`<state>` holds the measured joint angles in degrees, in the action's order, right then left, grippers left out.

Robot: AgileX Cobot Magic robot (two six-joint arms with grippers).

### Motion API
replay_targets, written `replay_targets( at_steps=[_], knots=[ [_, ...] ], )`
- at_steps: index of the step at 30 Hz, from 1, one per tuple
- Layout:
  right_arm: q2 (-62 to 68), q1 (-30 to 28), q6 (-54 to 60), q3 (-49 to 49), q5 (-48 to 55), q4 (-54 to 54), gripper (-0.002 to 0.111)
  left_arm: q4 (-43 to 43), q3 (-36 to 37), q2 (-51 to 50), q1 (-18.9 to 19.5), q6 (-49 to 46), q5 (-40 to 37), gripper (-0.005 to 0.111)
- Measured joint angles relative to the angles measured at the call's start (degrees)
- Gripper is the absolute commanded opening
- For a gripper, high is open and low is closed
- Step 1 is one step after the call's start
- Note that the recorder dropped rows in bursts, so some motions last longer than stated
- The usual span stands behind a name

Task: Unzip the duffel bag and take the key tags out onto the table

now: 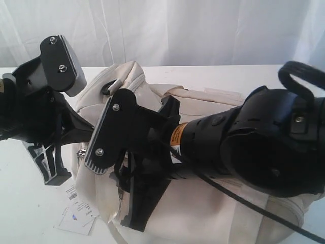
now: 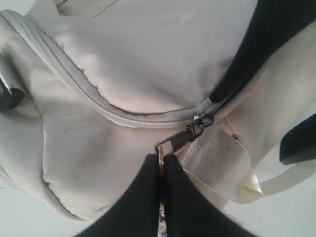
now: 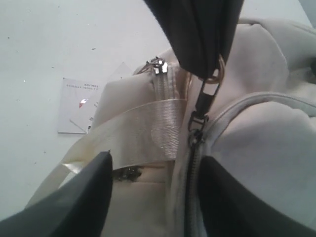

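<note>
The cream duffel bag (image 1: 213, 203) lies on the white table (image 1: 25, 213). My left gripper (image 2: 161, 159) is shut on the metal zip pull (image 2: 173, 140), which hangs from the slider (image 2: 200, 121) of a curved zip. That zip runs shut across the fabric (image 2: 74, 74). My right gripper (image 3: 157, 160) stands open over the bag, with one finger (image 3: 84, 197) on the shiny webbing strap's (image 3: 143, 133) side and the other beside the zip. In the right wrist view the left gripper (image 3: 205, 66) grips the ring pull (image 3: 216, 75). The key tags are hidden.
A white paper hang tag (image 1: 76, 216) lies on the table by the bag's near left end. A second zip pull (image 3: 158, 66) sits by the strap. Both arms crowd over the bag's left half; the right arm (image 1: 264, 142) crosses from the right.
</note>
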<state>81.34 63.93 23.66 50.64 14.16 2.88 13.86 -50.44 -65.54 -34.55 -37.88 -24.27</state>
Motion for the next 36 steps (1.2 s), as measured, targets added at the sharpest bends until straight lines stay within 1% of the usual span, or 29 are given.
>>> replay_targets(
  at_steps=[4, 9, 12, 20, 23, 25, 27, 33, 36],
  knots=[
    [0.1, 0.0, 0.0, 0.0, -1.0, 1.5, 0.042, 0.0, 0.0, 0.0, 0.0, 0.0, 0.1, 0.0],
    [0.1, 0.0, 0.0, 0.0, -1.1, 3.9, 0.041, 0.0, 0.0, 0.0, 0.0, 0.0, 0.1, 0.0],
    [0.1, 0.0, -0.1, 0.0, -1.1, 5.1, 0.039, 0.0, 0.0, 0.0, 0.0, 0.0, 0.1, 0.0],
    [1.2, 0.0, -6.0, 0.0, -0.2, 13.0, 0.03, 0.0, 0.0, 0.0, 0.0, 0.0, 0.1, 0.0],
    [1.9, 0.0, -6.7, 0.0, 0.9, 14.1, 0.021, 0.1, 0.0, 0.0, 0.0, 0.0, 0.1, 0.0],
    [2.0, 0.0, -7.2, 0.0, 1.1, 14.3, 0.012, 0.1, 0.0, 0.0, 0.0, 0.0, 0.1, 0.0],
    [2.0, 0.0, -7.7, 0.0, 1.1, 14.5, 0.0, 0.1, 0.0, 0.0, 0.0, 0.0, 0.1, 0.0],
    [2.0, 0.0, -10.0, 0.0, 1.9, 15.0, 0.0, 0.2, 0.0, 0.0, 0.0, 0.0, 0.4, 0.0],
    [2.0, 0.0, -12.3, 0.1, 3.0, 15.0, 0.0, 0.2, 0.0, 0.0, 0.0, 0.0, 2.1, 0.0]
  ],
)
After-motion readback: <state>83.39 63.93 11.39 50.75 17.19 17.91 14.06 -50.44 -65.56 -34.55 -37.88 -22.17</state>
